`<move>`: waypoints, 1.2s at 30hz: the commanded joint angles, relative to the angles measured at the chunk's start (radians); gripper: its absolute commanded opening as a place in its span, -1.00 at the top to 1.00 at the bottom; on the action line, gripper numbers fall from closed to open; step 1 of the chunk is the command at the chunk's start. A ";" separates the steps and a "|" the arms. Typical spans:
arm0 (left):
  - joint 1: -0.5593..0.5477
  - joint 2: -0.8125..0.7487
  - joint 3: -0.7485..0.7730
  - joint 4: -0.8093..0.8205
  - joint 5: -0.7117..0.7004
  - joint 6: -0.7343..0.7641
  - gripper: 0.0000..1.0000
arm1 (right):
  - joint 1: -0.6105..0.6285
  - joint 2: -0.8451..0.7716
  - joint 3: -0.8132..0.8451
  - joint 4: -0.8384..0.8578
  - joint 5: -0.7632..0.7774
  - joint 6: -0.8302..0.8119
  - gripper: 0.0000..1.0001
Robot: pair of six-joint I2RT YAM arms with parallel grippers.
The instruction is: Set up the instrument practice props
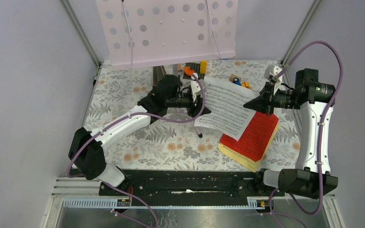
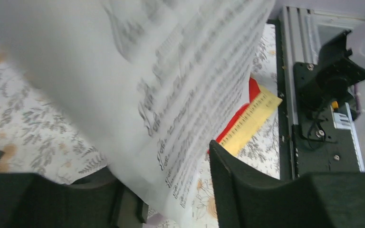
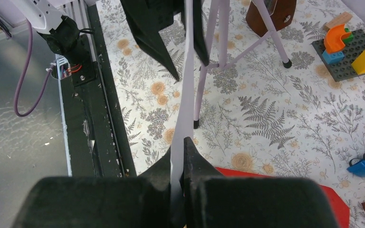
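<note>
My right gripper [image 3: 179, 145] pinches the white printed sheet-music page [image 1: 225, 107] by its edge. My left gripper [image 1: 197, 100] straddles it (jaws parted).

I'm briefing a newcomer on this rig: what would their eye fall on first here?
Probably the white sheet-music page held in the air mid-table: the right gripper pinches its right edge, and the left gripper straddles its left edge, jaws open. Next, the pale pink perforated panel at the back, and a red page on a yellow page at right.

Bright even light, soft shadows, white page [image 2: 161, 85] blurred nearby
</note>
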 commanded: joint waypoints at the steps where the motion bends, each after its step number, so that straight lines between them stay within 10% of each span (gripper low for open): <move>1: 0.000 -0.043 -0.065 0.144 0.125 -0.080 0.14 | 0.007 -0.020 0.013 0.084 -0.018 0.130 1.00; 8: 0.000 -0.116 -0.056 0.050 0.100 -0.096 1.00 | 0.008 -0.079 -0.089 0.424 0.071 0.455 0.95; 18: 0.000 -0.221 0.071 -0.268 -0.048 -0.169 1.00 | 0.011 -0.061 -0.132 0.666 0.206 0.701 -0.49; 36: 0.041 -0.188 0.543 -0.537 -0.076 -0.515 1.00 | 0.089 0.010 0.310 0.699 0.325 1.018 -0.41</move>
